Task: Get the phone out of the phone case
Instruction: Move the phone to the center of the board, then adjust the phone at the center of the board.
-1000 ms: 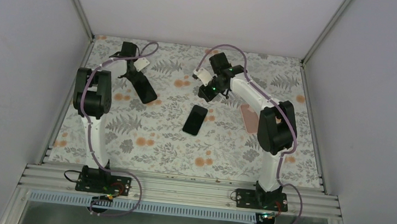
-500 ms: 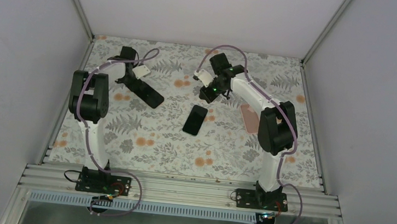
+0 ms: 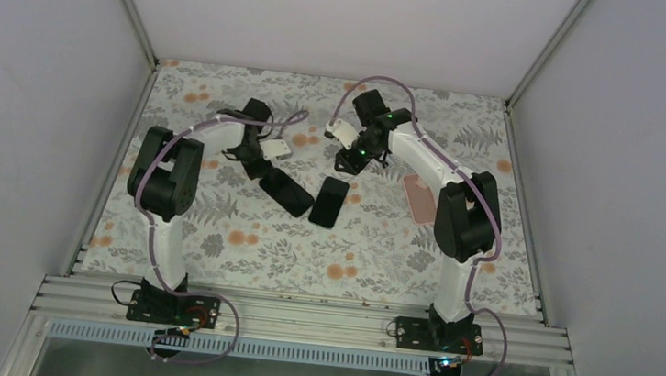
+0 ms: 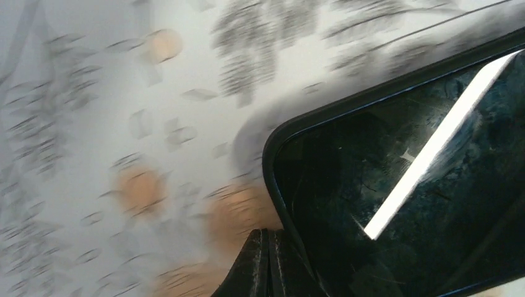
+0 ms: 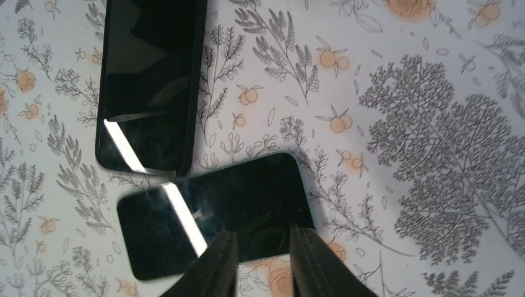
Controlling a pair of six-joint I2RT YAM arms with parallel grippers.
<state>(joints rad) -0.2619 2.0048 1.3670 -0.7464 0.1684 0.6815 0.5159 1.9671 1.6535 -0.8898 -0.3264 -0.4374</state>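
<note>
A black phone case (image 3: 287,193) with a raised rim hangs from my left gripper (image 3: 262,165), low over the mat near the middle. In the left wrist view the fingers (image 4: 267,238) are pressed together at the rim of the case (image 4: 402,185); I cannot tell whether it touches the mat. A flat black phone (image 3: 328,202) lies bare on the mat just right of the case. My right gripper (image 3: 356,153) is open and empty. Its fingertips (image 5: 265,238) hover over the near edge of the phone (image 5: 210,216), and the case (image 5: 151,80) lies beyond.
A flat pink item (image 3: 419,196) lies on the floral mat (image 3: 240,253) to the right, partly hidden behind the right arm. Grey walls close the table at the back and both sides.
My left gripper has swung from the back left toward the middle, carrying the black case until it is next to the phone. The right gripper and the phone have barely moved.
</note>
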